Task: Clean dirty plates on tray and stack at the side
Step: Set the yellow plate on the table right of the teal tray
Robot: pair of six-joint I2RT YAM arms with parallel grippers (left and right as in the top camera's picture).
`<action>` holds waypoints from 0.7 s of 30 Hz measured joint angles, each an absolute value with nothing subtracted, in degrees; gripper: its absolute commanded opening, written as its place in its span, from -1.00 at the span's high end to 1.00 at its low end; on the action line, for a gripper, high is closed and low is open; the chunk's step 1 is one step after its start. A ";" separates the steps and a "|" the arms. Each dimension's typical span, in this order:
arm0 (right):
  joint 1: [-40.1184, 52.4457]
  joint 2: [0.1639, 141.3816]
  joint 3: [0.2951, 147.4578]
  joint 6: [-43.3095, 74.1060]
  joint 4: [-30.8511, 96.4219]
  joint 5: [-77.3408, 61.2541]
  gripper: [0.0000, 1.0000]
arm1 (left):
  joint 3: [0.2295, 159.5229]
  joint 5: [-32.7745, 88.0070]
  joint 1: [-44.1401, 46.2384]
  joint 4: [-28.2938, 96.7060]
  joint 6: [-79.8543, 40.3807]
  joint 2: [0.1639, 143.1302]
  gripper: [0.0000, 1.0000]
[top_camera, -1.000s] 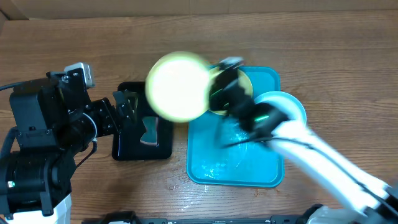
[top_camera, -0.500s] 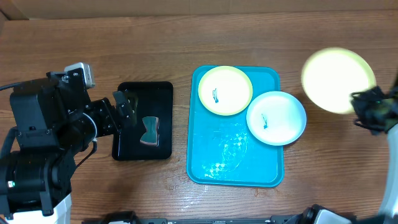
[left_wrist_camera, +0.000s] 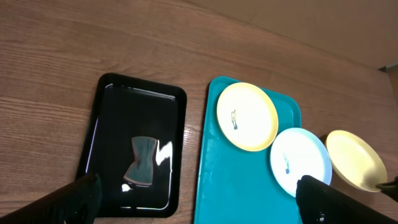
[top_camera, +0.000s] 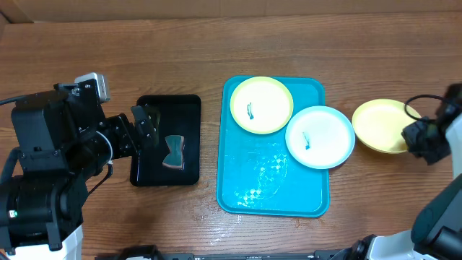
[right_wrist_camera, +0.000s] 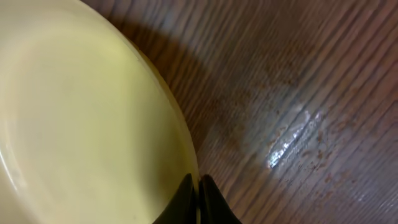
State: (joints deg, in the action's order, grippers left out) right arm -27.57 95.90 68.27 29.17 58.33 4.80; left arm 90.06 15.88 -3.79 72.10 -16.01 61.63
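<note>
A turquoise tray [top_camera: 253, 189] holds a pale yellow-green plate [top_camera: 261, 105] and a white-bluish plate [top_camera: 320, 137], each with a small dark smudge. A third yellow-green plate [top_camera: 382, 125] sits low over the wood, right of the tray. My right gripper [top_camera: 413, 135] is shut on that plate's right rim; in the right wrist view its fingers [right_wrist_camera: 198, 198] pinch the plate [right_wrist_camera: 81, 124] edge. My left gripper [top_camera: 144, 124] stands open over the black tray, nothing between its fingers; in the left wrist view it [left_wrist_camera: 199, 199] hangs above both trays.
A black tray [top_camera: 167, 141] left of the turquoise one holds a grey sponge [top_camera: 173, 152]. The left arm's wrist and gripper fill the left side. Bare wood lies around the trays.
My right arm has carried the yellow-green plate from above the black tray's edge across the turquoise tray to the right side and lowered it. The left arm has not moved.
</note>
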 measured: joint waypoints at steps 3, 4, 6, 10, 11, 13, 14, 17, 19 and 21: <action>-24.75 95.90 67.53 29.12 57.17 7.14 0.92 | 90.06 15.88 -3.79 72.07 -16.01 61.63 -1.00; -23.55 95.90 66.85 29.10 56.18 7.90 0.91 | 90.06 15.88 -3.79 72.07 -16.01 61.63 -0.99; -22.09 95.90 65.49 29.12 54.33 8.56 0.92 | 90.06 15.86 -3.79 72.05 -16.01 61.63 -1.00; -20.05 95.90 62.17 29.19 51.27 9.23 0.92 | 90.06 15.88 -3.79 72.07 -16.01 61.63 -1.00; -19.86 95.90 61.89 29.12 51.00 9.08 0.92 | 90.06 15.88 -3.79 72.10 -16.01 61.63 -0.99; -20.03 95.90 61.89 28.27 50.59 8.71 0.92 | 90.06 15.88 -3.79 72.07 -16.01 61.63 -0.99; -20.29 95.90 61.89 27.46 50.50 8.08 0.92 | 90.06 15.88 -3.79 72.10 -16.01 61.63 -1.00; -20.75 95.90 61.89 25.47 50.87 6.07 0.70 | 90.06 15.88 -3.79 72.10 -16.01 61.63 -1.00; -20.62 95.90 61.87 24.49 51.68 4.78 0.15 | 90.06 15.88 -3.79 72.10 -16.01 61.63 -1.00; -20.14 95.90 61.76 23.66 52.40 3.70 0.03 | 90.06 15.88 -3.79 72.10 -16.01 61.63 -1.00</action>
State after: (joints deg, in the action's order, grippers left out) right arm -20.14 95.90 61.76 23.66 52.40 3.70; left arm 90.06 15.88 -3.79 72.10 -16.01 61.63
